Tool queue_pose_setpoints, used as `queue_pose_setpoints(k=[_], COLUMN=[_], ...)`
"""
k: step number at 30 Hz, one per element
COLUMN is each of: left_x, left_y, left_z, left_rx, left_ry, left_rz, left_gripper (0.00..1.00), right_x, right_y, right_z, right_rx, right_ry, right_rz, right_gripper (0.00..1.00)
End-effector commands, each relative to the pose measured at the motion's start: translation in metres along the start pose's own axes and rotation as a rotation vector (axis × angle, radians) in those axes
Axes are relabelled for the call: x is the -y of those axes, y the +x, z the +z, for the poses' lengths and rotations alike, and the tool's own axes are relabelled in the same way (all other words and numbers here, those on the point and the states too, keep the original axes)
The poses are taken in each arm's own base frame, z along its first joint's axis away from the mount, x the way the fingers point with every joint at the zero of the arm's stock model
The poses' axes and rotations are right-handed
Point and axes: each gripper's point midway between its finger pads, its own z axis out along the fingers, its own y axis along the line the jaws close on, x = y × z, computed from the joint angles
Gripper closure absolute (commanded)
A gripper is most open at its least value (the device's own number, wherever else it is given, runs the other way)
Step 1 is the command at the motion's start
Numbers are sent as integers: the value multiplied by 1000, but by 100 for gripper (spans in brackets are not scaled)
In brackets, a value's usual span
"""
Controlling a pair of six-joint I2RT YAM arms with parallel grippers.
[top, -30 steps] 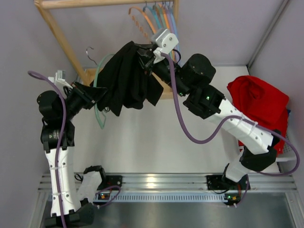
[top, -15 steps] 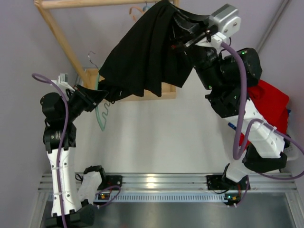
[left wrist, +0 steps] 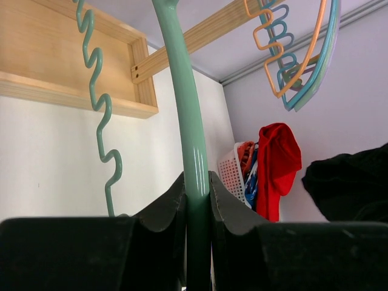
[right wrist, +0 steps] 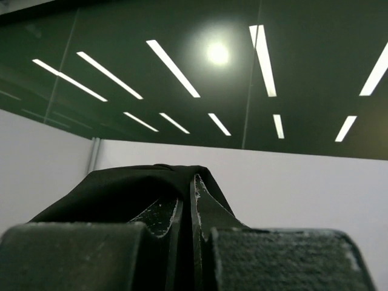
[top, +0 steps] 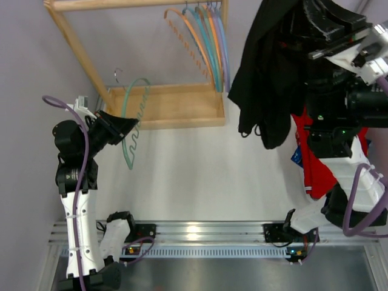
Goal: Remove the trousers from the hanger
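Note:
The black trousers (top: pixel 267 79) hang free from my raised right gripper (top: pixel 303 24) at the upper right, well clear of the hanger. In the right wrist view the gripper (right wrist: pixel 185 203) is shut on the black cloth (right wrist: pixel 121 188) and points at the ceiling. The mint-green hanger (top: pixel 134 115) is bare at the left, its grey hook (top: pixel 116 74) near the wooden rack. My left gripper (top: pixel 124 126) is shut on the hanger's arm; in the left wrist view the gripper (left wrist: pixel 197 194) clamps the green bar (left wrist: pixel 185 109), with the wavy arm (left wrist: pixel 100 115) to the left.
A wooden rack (top: pixel 163 103) stands at the back, with orange and blue hangers (top: pixel 206 36) on its rail. A red garment (top: pixel 315 163) lies at the right under my right arm, by a white basket (left wrist: pixel 230 173).
My right gripper has swung up and right with the trousers. They have slid fully off the hanger, which now hangs bare in my left gripper. The left arm has barely moved.

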Motion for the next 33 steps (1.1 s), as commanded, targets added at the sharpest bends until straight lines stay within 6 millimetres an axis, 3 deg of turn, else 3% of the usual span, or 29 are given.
queue_pose_setpoints(k=[1,7,11,20,28,33], left_x=[14,14,15,18,19,19], left_y=[-8,-8,-10,-17,-16,-15], left_z=[-5,-6,-5,-3,-6,-8], left_rx=[43,40,40,50,58,61], left_ry=[49,54,59,55,58,58], left_rz=[87,115,151,173,186,194], left_gripper=[100,100,100,100,100,100], right_x=[50,97,139,201,226,235], right_y=[-56,-48,-56,-67,-50,-35], right_z=[-13,-51,-89,-153,-208,-228], right_rx=[121,22,-46,-265,-487,-606], right_ry=[100,176,292,548,665,679], right_rz=[-85,-188,-330,-664,-932,-1068], right_gripper=[100,100,100,100,100,100])
